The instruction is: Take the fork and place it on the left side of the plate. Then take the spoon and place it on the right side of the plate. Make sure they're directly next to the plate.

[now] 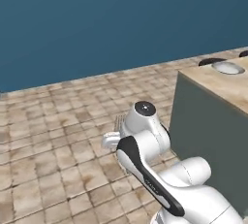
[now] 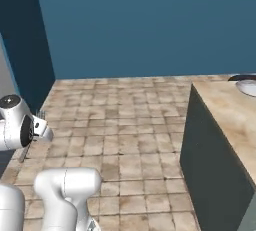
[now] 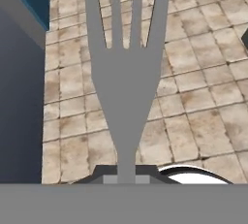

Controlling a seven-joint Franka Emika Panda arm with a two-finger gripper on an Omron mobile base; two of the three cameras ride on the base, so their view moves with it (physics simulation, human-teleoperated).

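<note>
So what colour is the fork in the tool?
Plain flat grey, the fork; it shows best in the hand view.

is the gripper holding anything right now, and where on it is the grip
Yes: the gripper is shut on the fork, pinching it low on the narrow handle just below the head. The four tines point away from the hand, out over the tiled floor.

A tan, stone-patterned table (image 1: 220,85) with dark grey sides stood on the tiled floor (image 1: 58,136), carrying a round grey plate (image 1: 226,67) near its far end.
</note>
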